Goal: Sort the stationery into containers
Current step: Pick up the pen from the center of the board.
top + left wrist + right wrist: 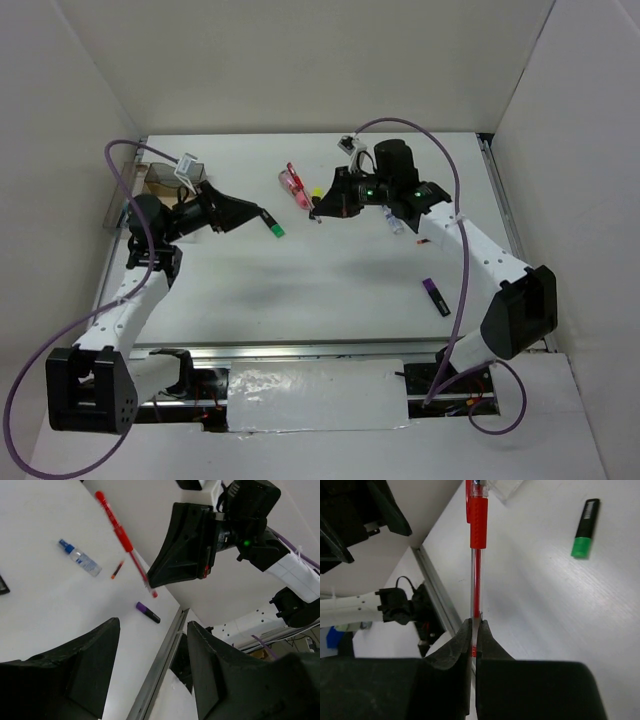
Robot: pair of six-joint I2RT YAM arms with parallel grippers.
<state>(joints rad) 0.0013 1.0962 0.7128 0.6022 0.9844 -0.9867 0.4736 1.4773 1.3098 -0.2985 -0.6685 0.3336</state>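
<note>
Right gripper (475,622) clamps red pen (478,530), shaft running crosswise to its jaws | left gripper (154,625) gapes, empty | box (158,180) lies far left, nearer left gripper.

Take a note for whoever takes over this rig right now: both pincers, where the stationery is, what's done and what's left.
Left pincer: open, holding nothing, high above the table.
Right pincer: shut on the red pen, gripping it near one end.
Loose on the table: the green highlighter, a purple highlighter and the blue-capped bottle.
Clear box: far left corner, beside the left arm. Its contents cannot be made out.
Done: red pen gripped.
Left: get the pen into the box, then sort the loose items.
</note>
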